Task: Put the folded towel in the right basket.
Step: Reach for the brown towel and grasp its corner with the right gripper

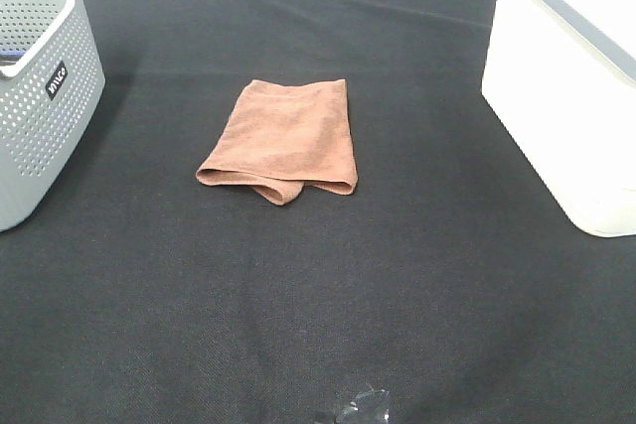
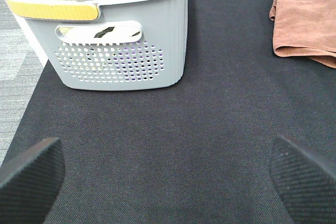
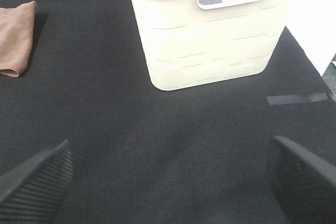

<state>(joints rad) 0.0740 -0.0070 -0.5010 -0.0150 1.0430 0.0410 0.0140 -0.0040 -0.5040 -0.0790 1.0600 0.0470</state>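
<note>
A folded brown towel [image 1: 286,138] lies flat on the black table cloth near the middle. It also shows in the left wrist view [image 2: 307,27] and at the edge of the right wrist view [image 3: 16,38]. The right basket [image 1: 576,76] is cream-white with a grey rim, at the right edge; it shows in the right wrist view [image 3: 210,30] too. My left gripper [image 2: 168,177] is open and empty, well short of the towel. My right gripper [image 3: 168,174] is open and empty, in front of the white basket. Neither arm shows in the exterior high view.
A grey perforated basket [image 1: 40,86] stands at the left edge and holds dark and blue items, seen in the left wrist view [image 2: 123,35]. A strip of grey tape [image 3: 296,98] lies on the cloth near the white basket. A small shiny object [image 1: 363,408] sits at the front edge.
</note>
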